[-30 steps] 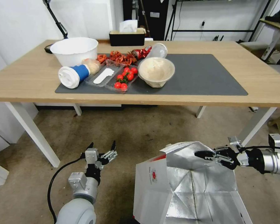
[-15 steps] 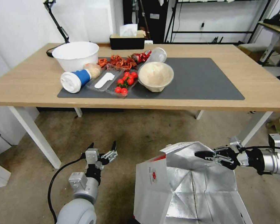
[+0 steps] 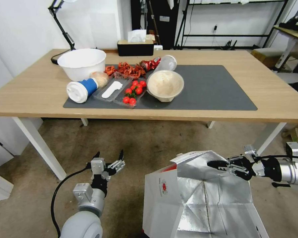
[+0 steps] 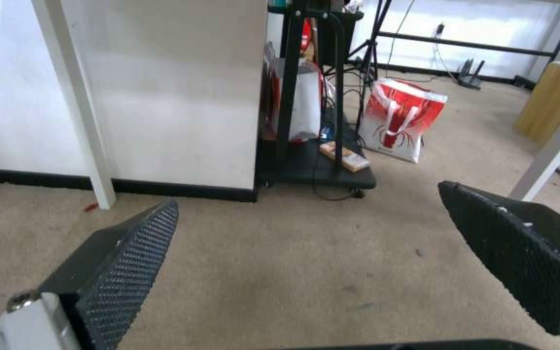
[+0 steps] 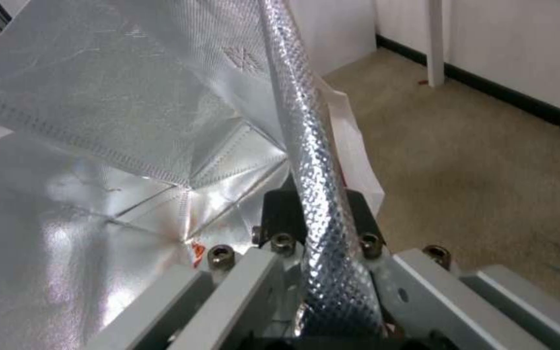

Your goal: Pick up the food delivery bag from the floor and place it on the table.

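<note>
Fingers of the right gripper (image 3: 215, 164) pinch the foil rim of the food delivery bag (image 3: 202, 198), low at 5 o'clock in the head view.
In the right wrist view that silver rim runs straight between the closed fingers (image 5: 364, 216), the bag's shiny lining (image 5: 98, 160) spreading open beside them; the bag's white side carries a round red logo (image 3: 164, 186) and the bag sits over the brown floor (image 3: 139, 142). Left gripper (image 3: 109, 157), at 7 o'clock, hovers with fingers spread, holding nothing. At 12 o'clock the table (image 3: 29, 92) bears a dark mat (image 3: 215, 89), white bowl (image 3: 81, 62) and tomatoes (image 3: 134, 91).
</note>
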